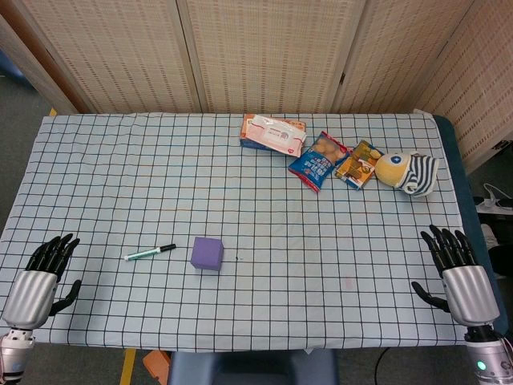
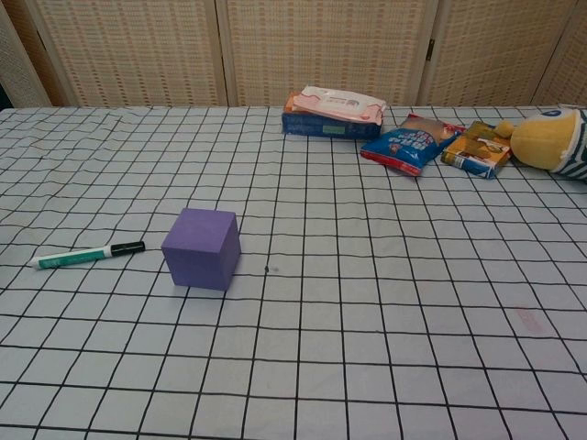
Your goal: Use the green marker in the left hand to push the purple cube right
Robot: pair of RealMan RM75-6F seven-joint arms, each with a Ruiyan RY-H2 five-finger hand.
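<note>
Head view: green marker lying loose on the checked cloth of the desk, black cap pointing toward the purple cube just beside it on the right, a small gap between them. Left hand resting at the near left corner, fingers spread and holding nothing, well apart from the marker. Right hand at the near right corner, likewise spread and empty. Wet-wipe pack, blue snack bag, yellow snack packet and striped plush toy lined up along the far side.

Chest view: marker and cube in the left foreground, neither hand in sight.

Judged from this: pick-up step not yet begun. Next move calling for the left hand to reach in to the marker, close around its barrel, then set it against the cube's left face.
</note>
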